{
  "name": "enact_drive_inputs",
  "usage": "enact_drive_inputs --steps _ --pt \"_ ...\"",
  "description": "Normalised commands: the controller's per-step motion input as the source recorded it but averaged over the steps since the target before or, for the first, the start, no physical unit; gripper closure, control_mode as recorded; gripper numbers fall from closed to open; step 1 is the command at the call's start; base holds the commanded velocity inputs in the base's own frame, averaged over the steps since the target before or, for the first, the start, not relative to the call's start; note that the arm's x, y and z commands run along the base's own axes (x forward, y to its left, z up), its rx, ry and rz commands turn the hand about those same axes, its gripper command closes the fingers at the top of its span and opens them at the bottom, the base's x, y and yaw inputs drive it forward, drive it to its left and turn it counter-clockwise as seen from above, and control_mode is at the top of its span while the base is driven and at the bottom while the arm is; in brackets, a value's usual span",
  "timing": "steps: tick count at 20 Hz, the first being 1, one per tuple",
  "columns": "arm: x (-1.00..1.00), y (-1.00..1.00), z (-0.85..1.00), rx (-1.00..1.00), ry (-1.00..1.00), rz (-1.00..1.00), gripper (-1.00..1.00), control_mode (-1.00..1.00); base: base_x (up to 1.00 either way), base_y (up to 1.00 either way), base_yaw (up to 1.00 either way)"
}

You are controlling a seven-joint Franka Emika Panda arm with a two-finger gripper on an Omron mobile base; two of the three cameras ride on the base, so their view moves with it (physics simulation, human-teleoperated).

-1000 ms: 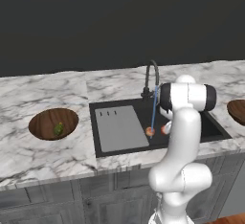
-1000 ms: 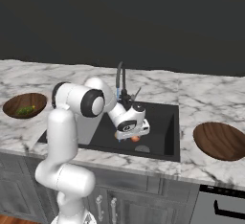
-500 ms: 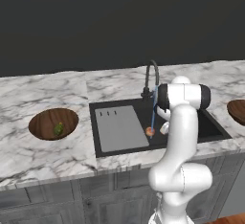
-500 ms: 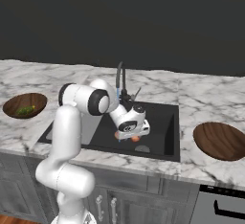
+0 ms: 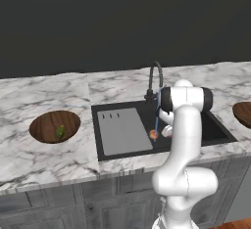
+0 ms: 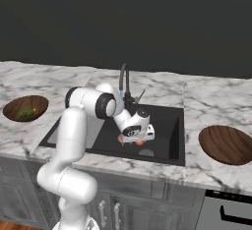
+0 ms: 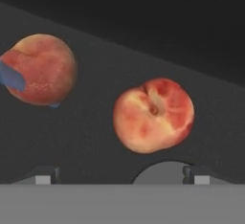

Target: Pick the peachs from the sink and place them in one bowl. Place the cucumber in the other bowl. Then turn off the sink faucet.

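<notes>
Two peaches lie on the black floor of the sink [image 6: 170, 126], the nearer peach [image 7: 154, 115] just ahead of the gripper [image 7: 122, 175] and the second peach [image 7: 42, 69] off to one side under the faucet's [image 5: 155, 79] blue stream. The cucumber [image 5: 60, 132] already sits in the left wooden bowl [image 5: 44, 123], so peach picking is in hand; the jaws stand wide apart, holding nothing. The next move probably calls for lowering to straddle the nearer peach, though the fingertips barely show

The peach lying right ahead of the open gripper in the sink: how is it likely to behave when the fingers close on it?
The peach is round and lies loose on the flat sink floor, so it may roll if nudged off-centre. Its skin looks smooth and water runs from the faucet nearby, so it could be slippery. The open gripper should span it easily.
</notes>
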Motion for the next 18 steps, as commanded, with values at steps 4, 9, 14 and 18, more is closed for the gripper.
enact_drive_inputs --steps 4,9,14,18 --pt "0.14 -0.02 -0.16 -0.01 0.0 -0.11 -1.0 -1.0 0.0 0.0 0.0" --pt "0.08 -0.08 -0.19 -0.02 0.0 -0.13 -1.0 -1.0 0.0 0.0 0.0" --pt "0.15 -0.02 -0.15 -0.01 0.0 -0.11 -1.0 -1.0 0.0 0.0 0.0" --pt "0.23 0.0 -0.09 0.0 0.0 -0.04 -1.0 -1.0 0.0 0.0 0.0"
